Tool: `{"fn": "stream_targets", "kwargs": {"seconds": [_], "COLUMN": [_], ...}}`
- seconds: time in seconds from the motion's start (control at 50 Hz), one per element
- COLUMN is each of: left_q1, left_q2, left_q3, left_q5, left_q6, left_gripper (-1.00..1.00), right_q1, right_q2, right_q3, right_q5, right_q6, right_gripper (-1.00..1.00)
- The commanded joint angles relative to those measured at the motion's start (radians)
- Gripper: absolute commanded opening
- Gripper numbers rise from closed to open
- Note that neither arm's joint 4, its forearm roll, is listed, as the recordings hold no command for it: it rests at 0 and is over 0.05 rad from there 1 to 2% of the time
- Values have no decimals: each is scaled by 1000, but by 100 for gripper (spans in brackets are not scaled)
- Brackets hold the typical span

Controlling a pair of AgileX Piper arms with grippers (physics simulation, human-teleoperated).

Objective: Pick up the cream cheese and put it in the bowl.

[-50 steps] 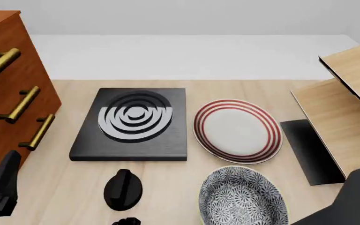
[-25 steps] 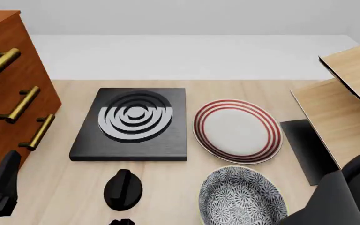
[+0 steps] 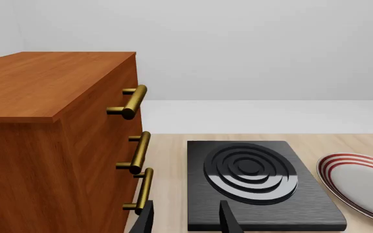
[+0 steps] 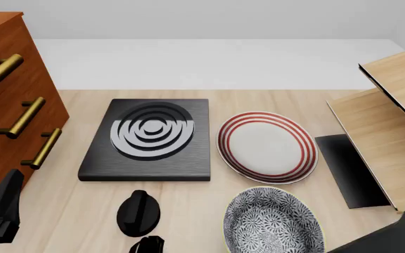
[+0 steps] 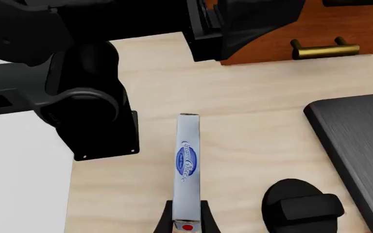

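Gripping cream cheese (image 5: 186,170), R wrist only

one cream cheese (image 5: 186,170) box, one patterned bowl (image 4: 273,221), one red-ringed plate (image 4: 267,147), one black burner slab (image 4: 148,139), one black knob (image 4: 138,212), one wooden drawer cabinet (image 4: 9,95) with three brass handles (image 4: 23,117), all on one bench (image 4: 210,190). two hands: left hand (image 3: 185,221), right hand (image 5: 186,225).

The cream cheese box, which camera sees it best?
The right wrist view: the cream cheese fills the middle, logo showing, held between the right gripper's fingers. The front view and the left wrist view don't show it at all.
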Motion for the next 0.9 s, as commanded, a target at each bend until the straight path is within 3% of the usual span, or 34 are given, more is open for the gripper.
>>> {"fn": "stream_targets", "kwargs": {"seconds": [0.02, 0.44, 0.9], "left_q1": [0, 0, 0], "left_q2": [0, 0, 0], "left_q3": [0, 0, 0], "left_q5": [0, 0, 0], "left_q6": [0, 0, 0], "left_gripper": [100, 100, 100], "right_q1": [-31, -9, -116], "right_q2": [-122, -360, -749], "right_q3": [85, 241, 371], "right_q5": [-9, 53, 322], "right_q6": [-18, -22, -115], "right_gripper": [-100, -100, -100]}}
